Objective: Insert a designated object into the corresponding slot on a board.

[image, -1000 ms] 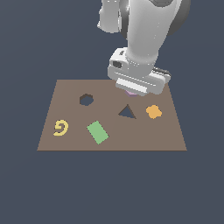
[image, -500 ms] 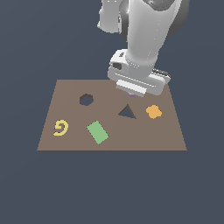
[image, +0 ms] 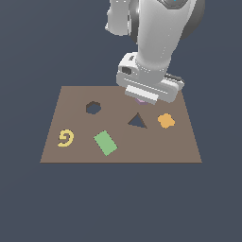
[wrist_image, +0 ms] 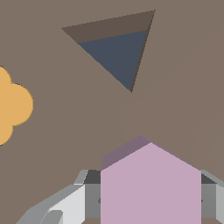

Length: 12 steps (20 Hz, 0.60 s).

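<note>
The lilac hexagonal block [wrist_image: 150, 183] sat between the two fingers [wrist_image: 65, 205] of the end effector [wrist_image: 150, 199]. In the wrist view one corner of the block pointed toward the triangular hole [wrist_image: 114, 49], and two flat sides lay against the finger pads. Being a regular hexagon, it showed no clear long axis. In the exterior view only a small lilac edge [image: 141, 100] showed under the end effector [image: 142, 97], near the far edge of the board [image: 85, 151], so I cannot tell whether the block touched the board.

The hexagonal slot [image: 93, 108] was empty, and it was well apart from the block, toward the exterior view's left. The triangular hole [image: 137, 121] was empty too, and near the block. The orange flower-shaped piece [image: 166, 120] lay flat on the board at the exterior view's right of the triangle. The green rectangle [image: 105, 142] and a yellow curled piece [image: 66, 138] lay flat on the near part.

The end effector was closed only as far as the block's width, and it gripped the block from both sides.
</note>
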### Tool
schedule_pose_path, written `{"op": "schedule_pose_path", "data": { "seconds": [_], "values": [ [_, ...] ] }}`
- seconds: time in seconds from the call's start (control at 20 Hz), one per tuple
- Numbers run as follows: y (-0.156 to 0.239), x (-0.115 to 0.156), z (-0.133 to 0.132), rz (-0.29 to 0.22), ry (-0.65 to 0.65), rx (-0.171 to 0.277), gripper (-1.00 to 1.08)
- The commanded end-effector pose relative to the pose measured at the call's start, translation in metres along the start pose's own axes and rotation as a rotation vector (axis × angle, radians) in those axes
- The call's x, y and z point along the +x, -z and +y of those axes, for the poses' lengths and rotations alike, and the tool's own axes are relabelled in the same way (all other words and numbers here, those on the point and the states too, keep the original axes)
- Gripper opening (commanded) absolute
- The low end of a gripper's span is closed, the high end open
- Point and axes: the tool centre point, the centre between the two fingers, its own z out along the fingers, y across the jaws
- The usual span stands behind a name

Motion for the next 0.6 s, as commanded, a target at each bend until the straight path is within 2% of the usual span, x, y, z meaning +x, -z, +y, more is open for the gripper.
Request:
{"op": "schedule_pose_path", "data": {
  "seconds": [0.0,0.55],
  "values": [
    [0.0,0.0,0.001,-0.001,0.002,0.0,-1.0],
    [0.001,0.007,0.023,-0.001,0.081,0.0,-1.0]
  ]
}}
